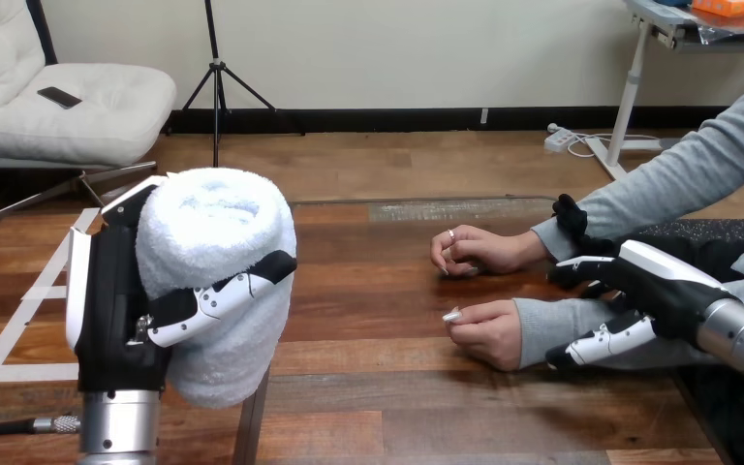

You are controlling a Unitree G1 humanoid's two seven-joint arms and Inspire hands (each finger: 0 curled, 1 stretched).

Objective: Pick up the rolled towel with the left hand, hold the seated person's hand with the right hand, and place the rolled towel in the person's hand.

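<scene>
My left hand (116, 310) stands upright at the left, lifted off the table, with its fingers and thumb curled round the white rolled towel (218, 262). The towel is held on end. The person's two hands rest on the table at the middle right: the far hand (475, 252) and the near hand (489, 329), both loosely curled and holding nothing. My right hand (654, 291) comes in from the right over the person's grey sleeves. Its fingers reach between the two forearms and its thumb (601, 341) lies on the near sleeve, not closed round it.
The wooden table (387, 407) has a seam near the lower middle. White tape strips (19, 320) mark its left part. The person's forearms cross the table's right side.
</scene>
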